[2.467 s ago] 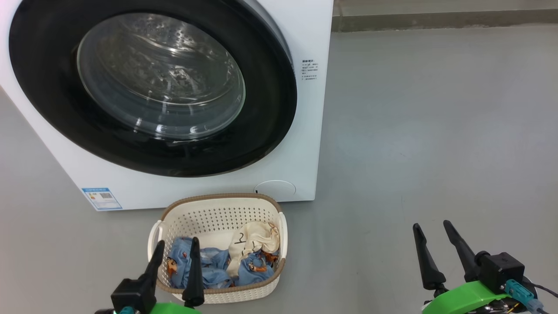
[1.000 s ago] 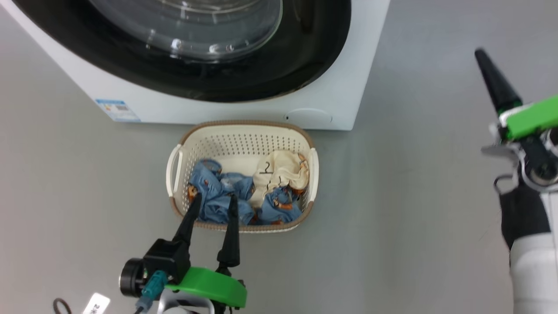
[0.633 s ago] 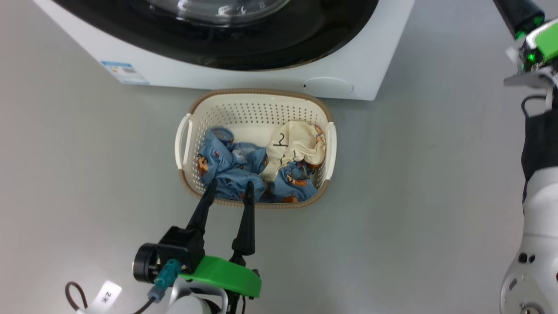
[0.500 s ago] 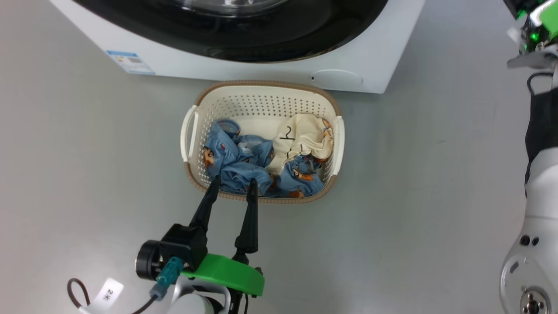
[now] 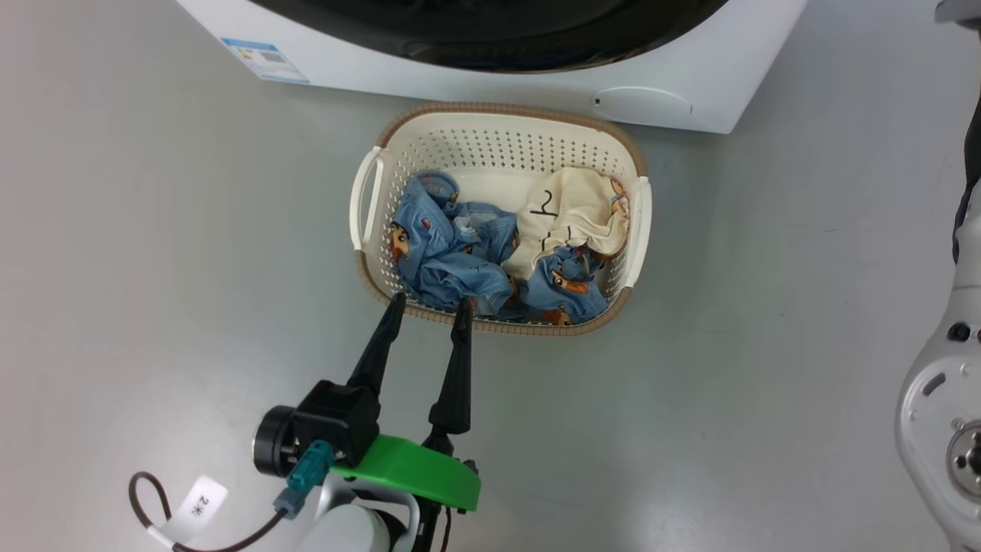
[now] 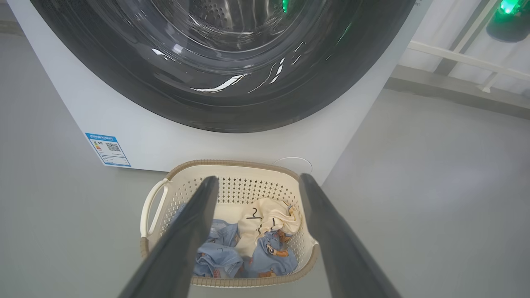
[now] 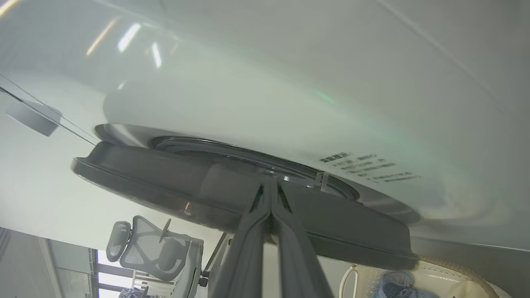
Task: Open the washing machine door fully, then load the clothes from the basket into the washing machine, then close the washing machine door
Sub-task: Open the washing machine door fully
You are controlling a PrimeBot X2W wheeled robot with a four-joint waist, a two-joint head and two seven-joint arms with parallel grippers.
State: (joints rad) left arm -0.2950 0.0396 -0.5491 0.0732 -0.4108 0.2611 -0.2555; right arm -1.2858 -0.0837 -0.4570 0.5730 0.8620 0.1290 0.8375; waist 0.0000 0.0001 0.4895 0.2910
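The cream basket (image 5: 506,113) stands on the floor right in front of the white washing machine (image 5: 690,92). In it lie the clothes: crumpled blue pieces (image 5: 452,261) and a cream one (image 5: 571,211). My left gripper (image 5: 429,301) is open and holds nothing, its tips just short of the basket's near rim. In the left wrist view the black-rimmed door (image 6: 232,107) rises above the basket (image 6: 232,164). My right gripper (image 7: 271,180) is shut and holds nothing, its tips at the edge of the door (image 7: 165,182), seen edge-on against the white front (image 7: 290,103).
Grey floor runs around the basket and the machine. My pale right forearm (image 5: 946,383) stands along the right edge of the head view. A blue label sticker (image 6: 107,149) sits low on the machine's front. An office chair (image 7: 157,248) shows behind the door.
The head camera has tilted down, so the machine slid up out of the picture. My right gripper rose out of the head view toward the door. The left gripper stayed open by the basket.
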